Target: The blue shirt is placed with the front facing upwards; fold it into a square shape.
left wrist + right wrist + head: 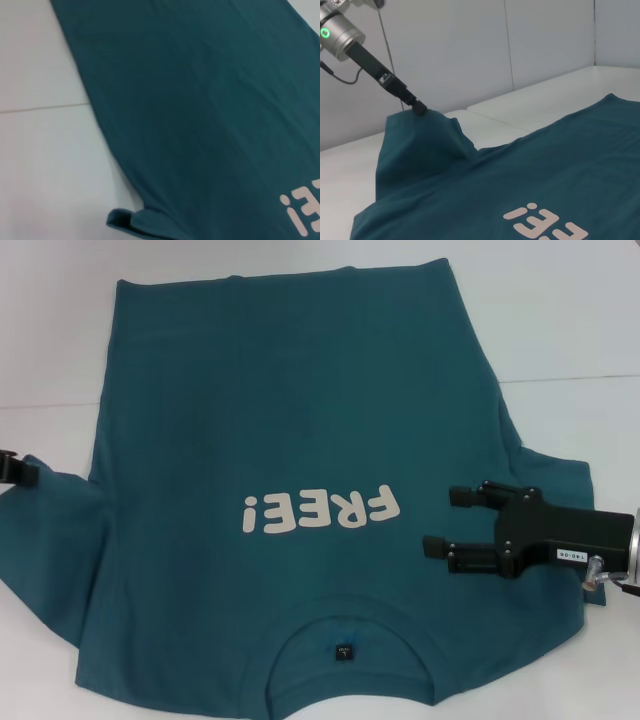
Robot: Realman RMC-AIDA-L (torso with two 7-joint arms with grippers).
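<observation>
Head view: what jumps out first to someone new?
The blue shirt fills the table, front up, its cream FREE! lettering near the collar. The right gripper hovers open over the chest. The left gripper pinches the left sleeve, lifting it into a peak.

white table (560, 330) (a thin seam across its top) before a pale panelled wall (470, 50)

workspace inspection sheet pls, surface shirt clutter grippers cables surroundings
surface: white table, seam line across it
blue shirt: front up, FREE! lettering showing, collar nearest the robot, left sleeve lifted
clutter: nothing seen
left gripper: shut on the raised sleeve
right gripper: open, over the shirt's chest
cables: thin cable at the left arm
surroundings: pale panelled wall
</observation>
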